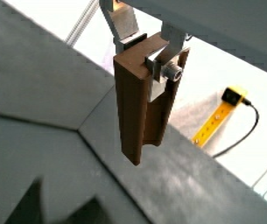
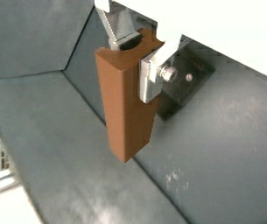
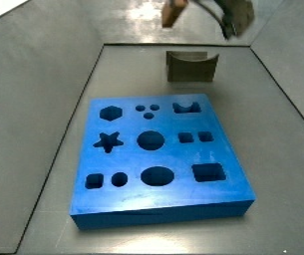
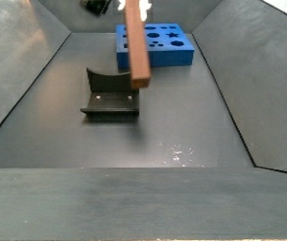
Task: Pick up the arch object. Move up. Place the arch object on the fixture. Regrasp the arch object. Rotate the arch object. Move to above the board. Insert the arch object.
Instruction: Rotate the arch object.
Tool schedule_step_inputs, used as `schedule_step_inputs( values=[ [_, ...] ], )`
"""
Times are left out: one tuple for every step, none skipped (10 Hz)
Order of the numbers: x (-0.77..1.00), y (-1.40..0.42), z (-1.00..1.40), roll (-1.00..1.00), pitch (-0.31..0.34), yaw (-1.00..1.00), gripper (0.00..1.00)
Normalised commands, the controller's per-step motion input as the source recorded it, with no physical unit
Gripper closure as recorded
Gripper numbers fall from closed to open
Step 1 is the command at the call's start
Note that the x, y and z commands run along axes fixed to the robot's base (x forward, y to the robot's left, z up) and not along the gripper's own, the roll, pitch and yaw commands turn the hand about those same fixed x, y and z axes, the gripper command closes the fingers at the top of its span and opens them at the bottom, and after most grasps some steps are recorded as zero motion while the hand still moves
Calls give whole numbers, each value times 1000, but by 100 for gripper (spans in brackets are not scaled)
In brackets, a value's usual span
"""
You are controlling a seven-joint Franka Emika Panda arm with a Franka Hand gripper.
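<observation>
In both wrist views my gripper (image 1: pixel 143 48) (image 2: pixel 133 51) is shut on one end of the arch object (image 1: pixel 138 105) (image 2: pixel 125 109), an orange-brown long block hanging down from the fingers above the grey floor. A side view shows the arch object (image 4: pixel 139 47) held high in the air, its lower end over the fixture (image 4: pixel 110 94), a dark scooped block. Another side view has the gripper (image 3: pixel 183 10) at the frame's top edge, above the fixture (image 3: pixel 190 67). The blue board (image 3: pixel 161 149) (image 4: pixel 156 41) with shaped holes lies flat on the floor beyond the fixture.
Sloped grey walls (image 4: pixel 33 66) enclose the floor on all sides. A yellow device with a black cable (image 1: pixel 217 114) lies outside the walls.
</observation>
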Motion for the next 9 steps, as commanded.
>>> schedule_step_inputs(
  values=[
    [-1000, 182, 574, -141, -95, -95, 100],
    [-1000, 162, 488, -139, -82, -99, 100],
    [-1000, 143, 374, -122, -67, -103, 100],
    [-1000, 123, 324, -117, -52, -100, 100],
    [-1000, 112, 291, -121, -42, -100, 100],
    [-840, 80, 185, -130, -25, -94, 100],
    [-689, 57, 121, -129, -17, -86, 100],
    [-479, 34, 70, -127, -17, -73, 100],
    [-327, 22, 53, -120, -12, -62, 100]
  ],
)
